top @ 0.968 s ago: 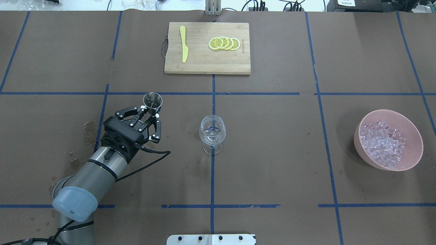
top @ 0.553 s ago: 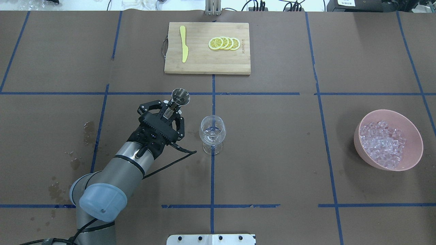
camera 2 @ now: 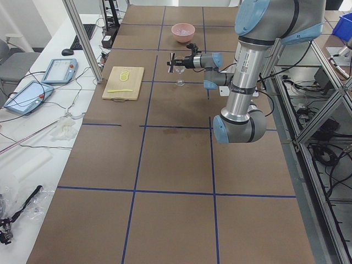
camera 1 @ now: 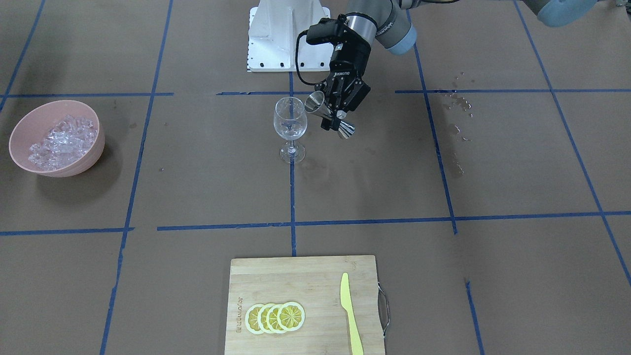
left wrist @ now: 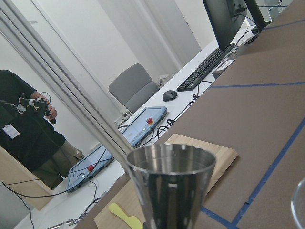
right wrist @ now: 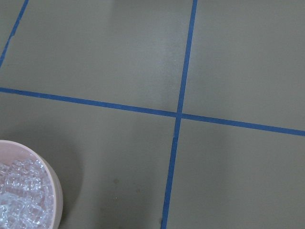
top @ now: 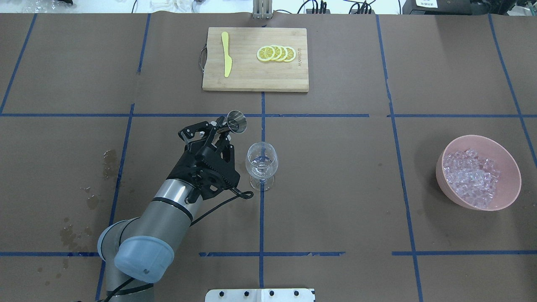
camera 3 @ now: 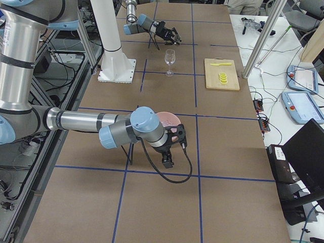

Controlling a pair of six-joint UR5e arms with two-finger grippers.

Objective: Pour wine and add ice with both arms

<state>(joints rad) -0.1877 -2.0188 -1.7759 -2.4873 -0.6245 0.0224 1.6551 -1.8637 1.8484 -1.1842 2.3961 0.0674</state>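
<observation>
Beside the wine glass (camera 1: 290, 118), the left gripper (camera 1: 331, 117) was clamped on a tilted steel jigger (camera 1: 314, 104), while the right gripper (camera 3: 169, 154) was open and empty.

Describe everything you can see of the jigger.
The jigger is shiny steel, an hourglass of two cones, one larger than the other. The left gripper is shut on its waist and holds it above the table. It is tipped, with the larger mouth toward the rim of the glass, close beside it. Nothing else plainly touches it. No liquid is visible in it.
</observation>
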